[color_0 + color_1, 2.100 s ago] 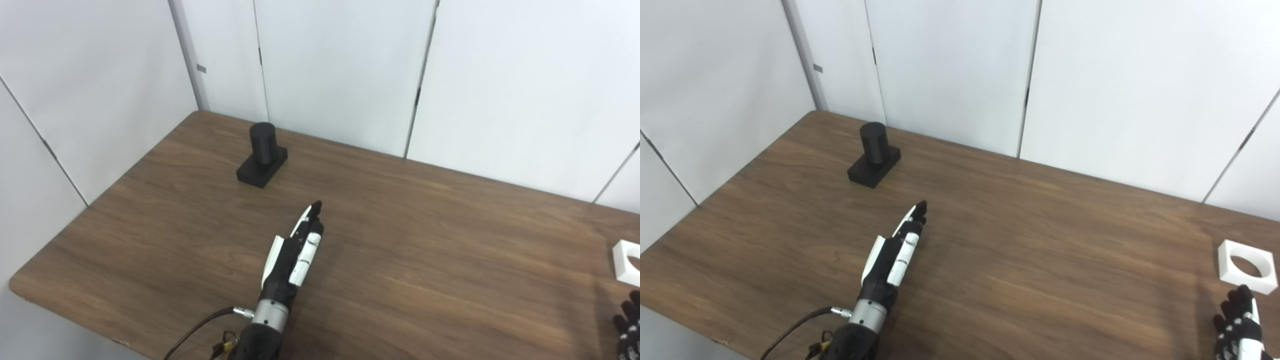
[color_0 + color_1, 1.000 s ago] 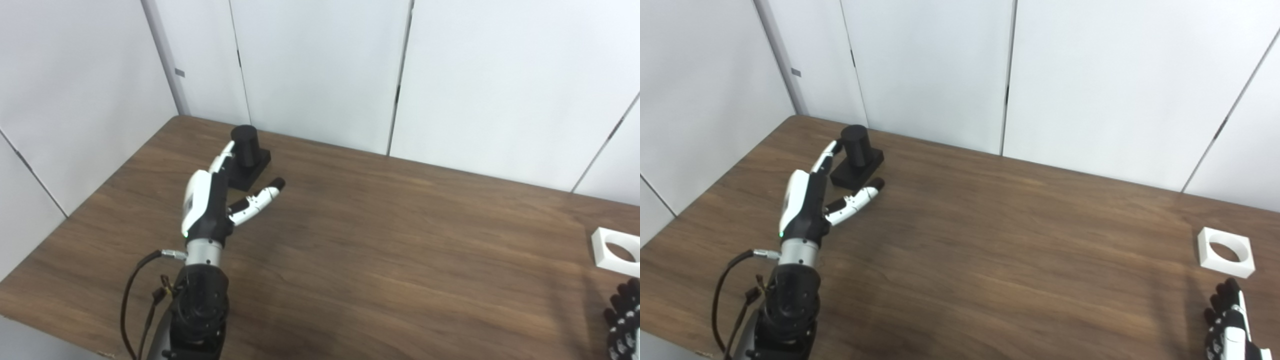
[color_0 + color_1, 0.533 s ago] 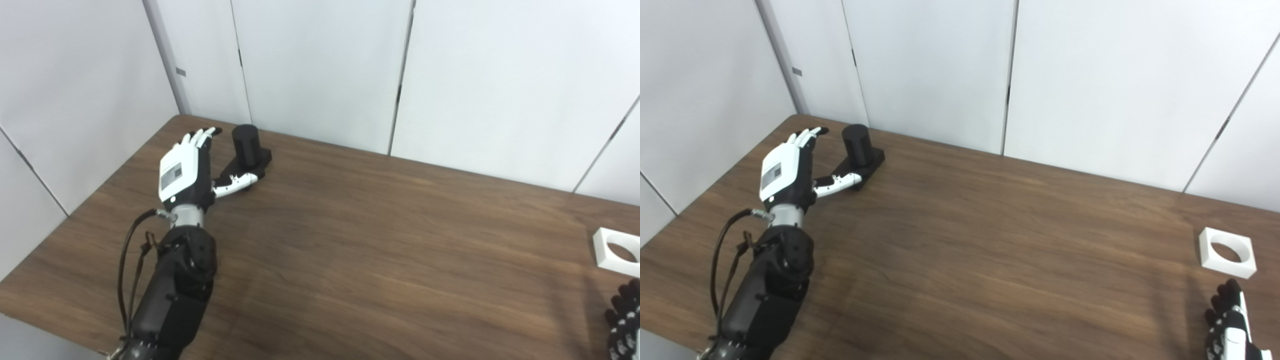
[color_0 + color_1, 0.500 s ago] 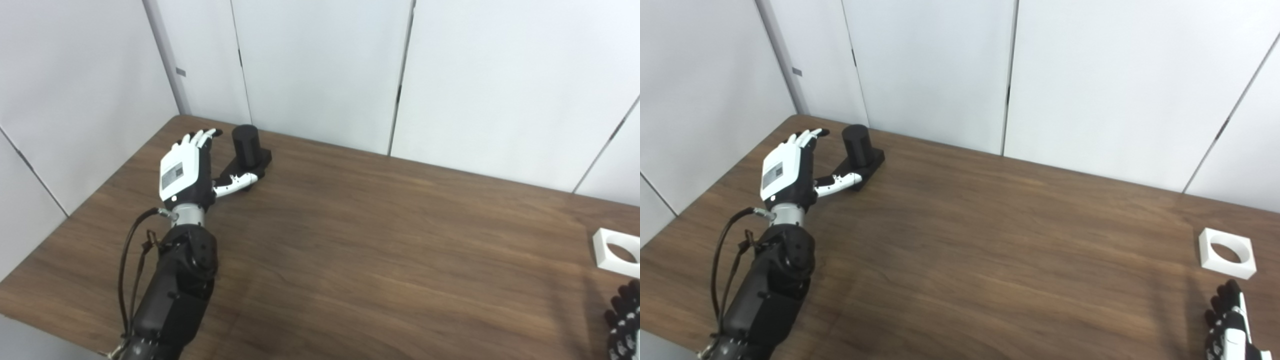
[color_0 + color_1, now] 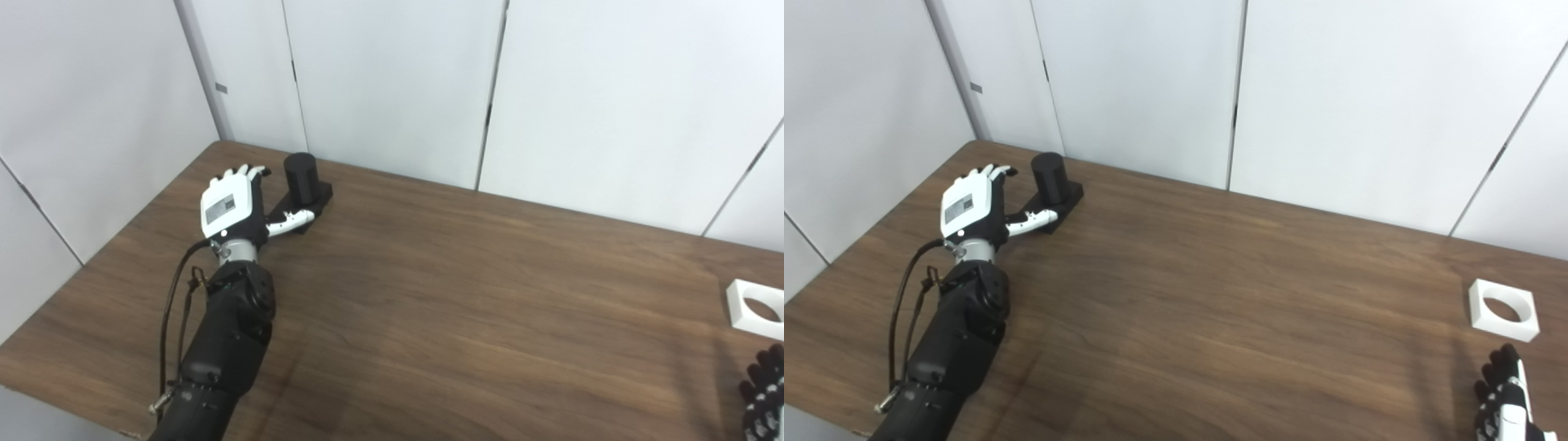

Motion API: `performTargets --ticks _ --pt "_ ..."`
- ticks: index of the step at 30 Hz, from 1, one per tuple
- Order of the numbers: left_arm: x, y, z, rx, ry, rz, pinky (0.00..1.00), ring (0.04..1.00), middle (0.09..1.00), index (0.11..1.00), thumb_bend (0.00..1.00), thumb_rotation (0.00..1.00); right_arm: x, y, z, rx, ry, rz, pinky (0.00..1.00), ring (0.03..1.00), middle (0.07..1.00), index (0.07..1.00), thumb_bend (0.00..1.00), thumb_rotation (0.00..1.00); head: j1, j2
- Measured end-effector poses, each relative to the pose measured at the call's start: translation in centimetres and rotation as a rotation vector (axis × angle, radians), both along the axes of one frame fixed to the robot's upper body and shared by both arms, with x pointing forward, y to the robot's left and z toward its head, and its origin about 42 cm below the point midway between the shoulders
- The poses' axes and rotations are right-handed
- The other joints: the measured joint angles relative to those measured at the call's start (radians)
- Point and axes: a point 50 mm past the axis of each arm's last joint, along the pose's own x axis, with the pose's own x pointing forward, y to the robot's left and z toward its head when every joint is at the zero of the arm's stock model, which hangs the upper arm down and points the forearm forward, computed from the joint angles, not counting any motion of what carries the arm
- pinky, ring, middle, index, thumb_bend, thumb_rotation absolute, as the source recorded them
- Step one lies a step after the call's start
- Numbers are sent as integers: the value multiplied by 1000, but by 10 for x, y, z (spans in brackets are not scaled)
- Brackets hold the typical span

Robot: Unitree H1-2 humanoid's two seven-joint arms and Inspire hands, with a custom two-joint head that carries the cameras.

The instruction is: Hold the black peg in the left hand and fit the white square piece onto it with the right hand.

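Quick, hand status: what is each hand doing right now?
Left hand: open, fingers spread beside the black cylindrical peg, holding nothing.
Right hand: holding nothing, near the white square piece; open.

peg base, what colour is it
Black, like the peg standing on it; the base shows best in the right eye view.

Matt black peg, wood-grain table — smooth, white square piece — matt
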Motion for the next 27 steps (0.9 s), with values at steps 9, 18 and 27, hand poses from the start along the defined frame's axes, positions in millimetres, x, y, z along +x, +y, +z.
performTargets --ticks 9,18,27 --pt "11 -1 -16 5 79 17 1000 942 906 830 1000 650 -1 0 0 -1 0 2 1000 1000 1000 1000 453 999 2 5" --pt "21 1 -26 11 123 30 1000 946 920 840 1000 661 -1 0 0 -1 0 4 1000 1000 1000 1000 470 978 -3 6" --pt "30 -1 -32 8 151 57 1000 955 931 857 1000 667 -1 0 1 -6 2 3 1000 1000 998 1000 496 956 -3 12"
